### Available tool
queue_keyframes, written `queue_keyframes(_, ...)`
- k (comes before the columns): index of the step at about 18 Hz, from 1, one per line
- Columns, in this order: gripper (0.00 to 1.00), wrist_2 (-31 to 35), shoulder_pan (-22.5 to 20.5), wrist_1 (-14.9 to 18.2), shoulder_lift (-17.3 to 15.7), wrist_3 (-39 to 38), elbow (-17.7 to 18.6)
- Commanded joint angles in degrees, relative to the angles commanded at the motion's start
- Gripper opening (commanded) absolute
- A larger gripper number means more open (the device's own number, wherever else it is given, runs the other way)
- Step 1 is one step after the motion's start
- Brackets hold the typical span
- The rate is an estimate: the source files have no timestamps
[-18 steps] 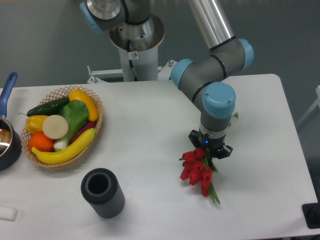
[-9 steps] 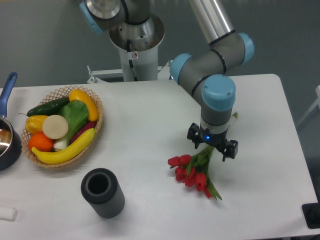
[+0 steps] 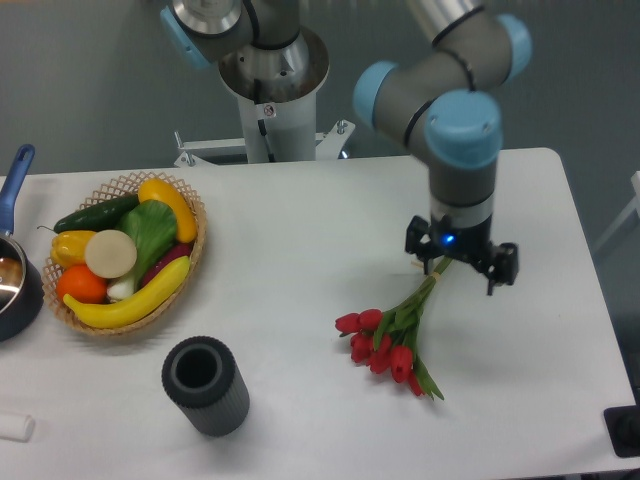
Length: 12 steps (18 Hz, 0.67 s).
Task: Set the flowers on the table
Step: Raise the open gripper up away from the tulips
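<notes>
The flowers [image 3: 390, 338], a bunch of red tulips with green stems and leaves, lie flat on the white table [image 3: 300, 250], heads to the lower left and stems pointing up right. My gripper [image 3: 462, 267] hangs above the stem ends with its fingers spread apart and nothing between them. It is clear of the bunch.
A round wicker basket [image 3: 196, 250] with colourful produce stands at the left. A dark ribbed cylinder [image 3: 205, 385] stands near the front edge. A blue-handled pan [image 3: 14, 280] sits at the far left edge. The robot base [image 3: 272, 70] is at the back.
The gripper opened, let go of the flowers, and rose up and to the right. The flowers dropped flat onto the table and now lie still.
</notes>
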<state>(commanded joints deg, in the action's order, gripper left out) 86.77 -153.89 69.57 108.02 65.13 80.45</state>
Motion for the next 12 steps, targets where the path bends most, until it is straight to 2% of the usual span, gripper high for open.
queue_keyframes(2,1.00,-3.3,-2.7,3.8,0.0,0.4,-3.3)
queue_keyframes(6,1.00,-5.9,-5.3,6.2,-1.8,6.6,-2.8)
queue_keyframes(12,1.00,-5.8,-5.5,5.8,-1.8,6.7,-1.7)
